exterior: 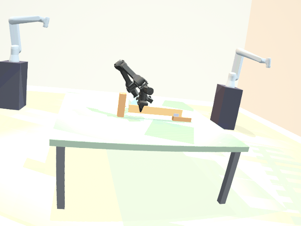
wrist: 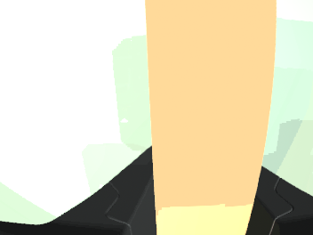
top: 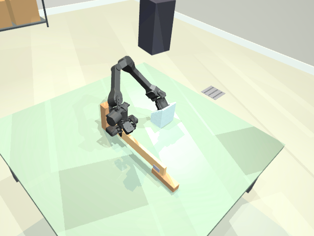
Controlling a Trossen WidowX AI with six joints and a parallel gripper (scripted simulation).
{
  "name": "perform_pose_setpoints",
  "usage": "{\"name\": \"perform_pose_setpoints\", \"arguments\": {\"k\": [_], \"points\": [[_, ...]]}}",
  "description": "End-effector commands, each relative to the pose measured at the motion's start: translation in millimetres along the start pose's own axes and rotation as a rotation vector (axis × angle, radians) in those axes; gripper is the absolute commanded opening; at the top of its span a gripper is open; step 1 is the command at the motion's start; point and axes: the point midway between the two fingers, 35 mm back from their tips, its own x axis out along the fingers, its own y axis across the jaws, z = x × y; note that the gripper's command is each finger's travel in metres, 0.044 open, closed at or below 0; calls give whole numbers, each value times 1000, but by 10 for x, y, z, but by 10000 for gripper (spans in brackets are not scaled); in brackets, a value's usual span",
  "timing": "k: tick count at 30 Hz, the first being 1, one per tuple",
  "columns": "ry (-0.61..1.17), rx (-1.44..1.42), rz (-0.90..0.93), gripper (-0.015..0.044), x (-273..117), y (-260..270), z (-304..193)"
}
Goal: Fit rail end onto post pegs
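Note:
The wooden rail is held up at its near end, clear of the table, and looks about level. Its far end sits in the grey bracket on the low footboard block. The upright post stands just beyond the near end. In the exterior view, a small gap separates post and rail, with the short pegs showing in it. My gripper is shut on the rail near that end. The holes are hidden.
The arm's base stands behind the rail, beside a pale blue angled panel. My arm hangs over the post in the top view. The green table carries everything. Dark pedestals stand on the floor away from the table.

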Motion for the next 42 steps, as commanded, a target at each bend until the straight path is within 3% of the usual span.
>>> {"name": "perform_pose_setpoints", "arguments": {"k": [1,42], "points": [[-9,-1,-3,0,-18,5,24],[-9,-1,-3,0,-3,11,7]]}}
